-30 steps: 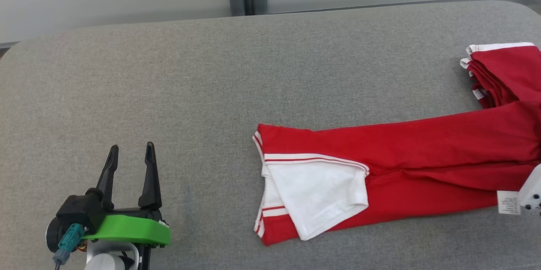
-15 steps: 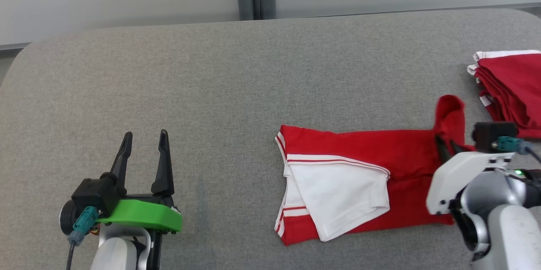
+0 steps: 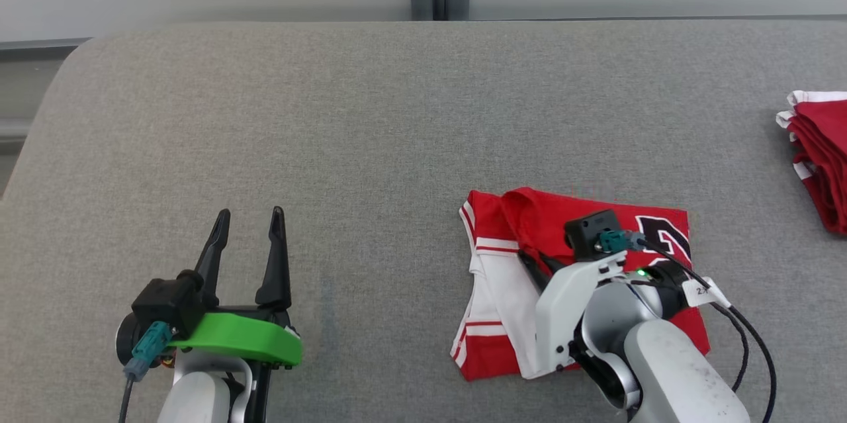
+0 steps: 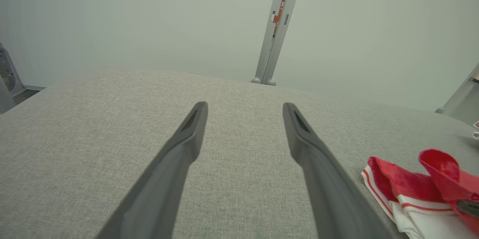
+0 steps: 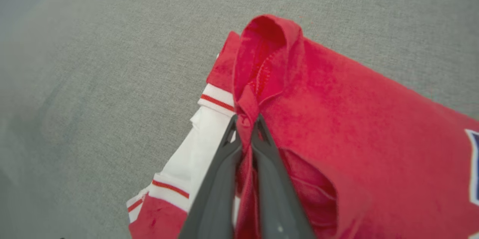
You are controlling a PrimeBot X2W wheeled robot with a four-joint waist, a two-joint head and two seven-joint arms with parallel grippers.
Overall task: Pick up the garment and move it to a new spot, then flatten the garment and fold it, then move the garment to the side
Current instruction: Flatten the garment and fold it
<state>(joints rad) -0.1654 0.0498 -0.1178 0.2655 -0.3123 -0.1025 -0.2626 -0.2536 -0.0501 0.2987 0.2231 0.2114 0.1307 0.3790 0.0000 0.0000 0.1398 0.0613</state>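
- Our left gripper [image 3: 251, 212] rests well to the left of the garment [image 3: 529, 214], jaws spread wide.
- Our right gripper [image 5: 246, 119] pinches the garment's red fold, jaws closed.

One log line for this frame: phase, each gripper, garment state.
phase: folding | right gripper: shut on garment edge, red fold raised beside white panel | left gripper: open, empty, above table

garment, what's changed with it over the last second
The right tool, shut on the garment, has carried its red end leftward over the rest, folding the long strip roughly in half; a dark printed letter now faces up. The garment's white-trimmed left end stayed put, as did the open left tool and the folded red stack on the grey surface. The head camera itself shifted.
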